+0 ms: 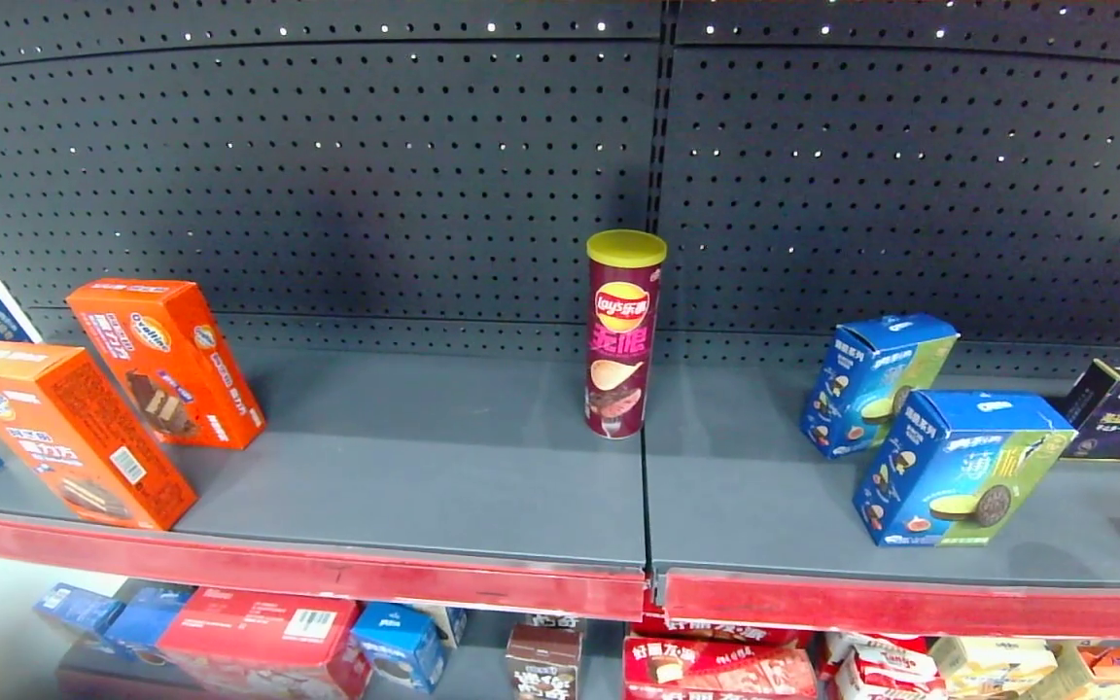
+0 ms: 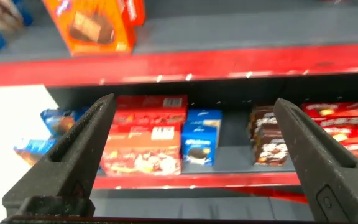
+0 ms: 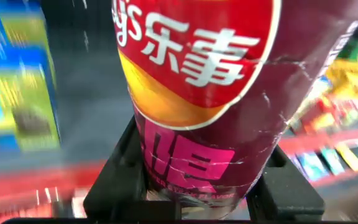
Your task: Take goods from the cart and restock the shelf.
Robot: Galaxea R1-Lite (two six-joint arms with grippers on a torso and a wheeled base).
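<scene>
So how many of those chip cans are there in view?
2. One chip can stands upright on the shelf, near its middle; a second chip can is held in the right gripper. Others may be hidden.

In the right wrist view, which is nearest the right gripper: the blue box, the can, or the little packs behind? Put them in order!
1. The can: held in the right gripper, touching it.
2. The blue box: off to one side of the can, farther back.
3. The little packs: far behind, on the can's other side.
</scene>
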